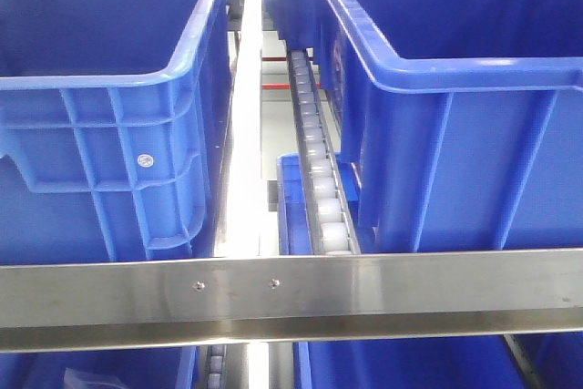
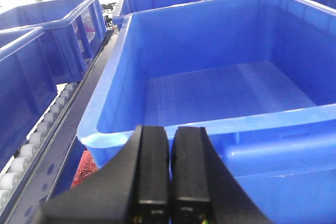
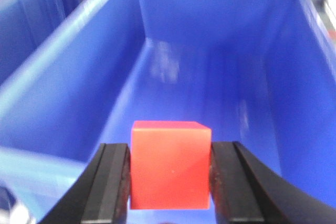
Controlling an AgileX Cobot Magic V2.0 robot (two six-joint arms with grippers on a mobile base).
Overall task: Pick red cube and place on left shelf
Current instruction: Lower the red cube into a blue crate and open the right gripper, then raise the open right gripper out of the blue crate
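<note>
In the right wrist view my right gripper (image 3: 169,162) is shut on the red cube (image 3: 169,165), holding it by its two sides above the inside of a long blue bin (image 3: 68,87). In the left wrist view my left gripper (image 2: 171,153) is shut and empty, its two black fingers (image 2: 153,166) pressed together just in front of the near rim of a large empty blue bin (image 2: 157,132). Neither gripper nor the cube shows in the front view.
The front view shows two big blue bins, one at the left (image 1: 100,79) and one at the right (image 1: 455,70), on a shelf with a steel front rail (image 1: 291,293) and a roller track (image 1: 319,170) between them. More blue bins (image 2: 58,35) and rollers (image 2: 31,145) lie left of my left gripper; something red (image 2: 86,169) shows below that bin's corner.
</note>
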